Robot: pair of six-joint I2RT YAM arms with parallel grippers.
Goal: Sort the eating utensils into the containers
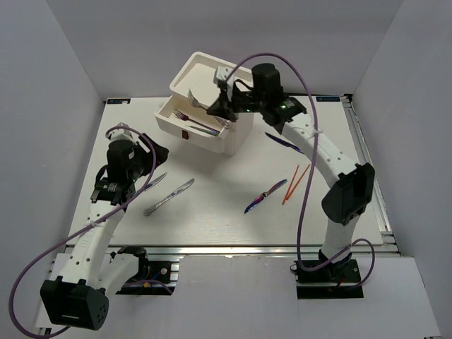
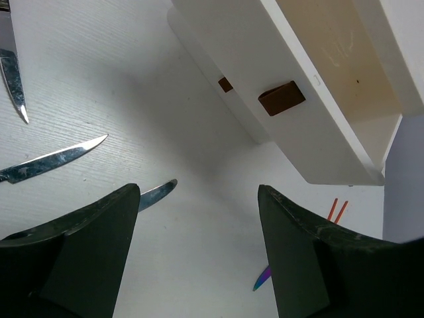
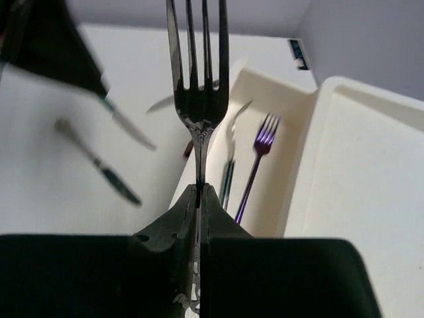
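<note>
right end effector (image 3: 199,193): clamped shut on the neck of a slim silver metal fork (image 3: 197,99), tines pointed away from the wrist camera, so a proper grip is shown

held fork, location: hung above the pulled-out drawer (image 1: 164,113) of the boxy white plastic drawer unit (image 1: 236,138), touched by nothing but the fingers

left end effector (image 2: 199,199): spread wide, with nothing held between the black fingers (image 2: 93,232). It's parked high over the white surface (image 1: 226,226) on the left side, pointed toward the drawer front

drawer contents: an iridescent purple fork (image 3: 256,165) and a silver fork with a teal handle (image 3: 228,169) are laid lengthwise inside, side by side

drawer front: a small dark red pull (image 2: 281,98) is fixed to the open drawer, and a second one is glimpsed further back on the unit

silver knives (image 1: 169,194): scattered on the surface just beside the left end effector. Three blades can be counted in the left wrist view

iridescent purple-blue knife (image 1: 265,196): laid near the middle of the surface, well apart from the drawer unit. One more is seen by the right arm

thin orange chopsticks (image 1: 296,182): laid close together on the surface, just right of the purple-blue one, beside the right arm

top of the unit: shaped like a shallow white tray. It looks empty
</note>
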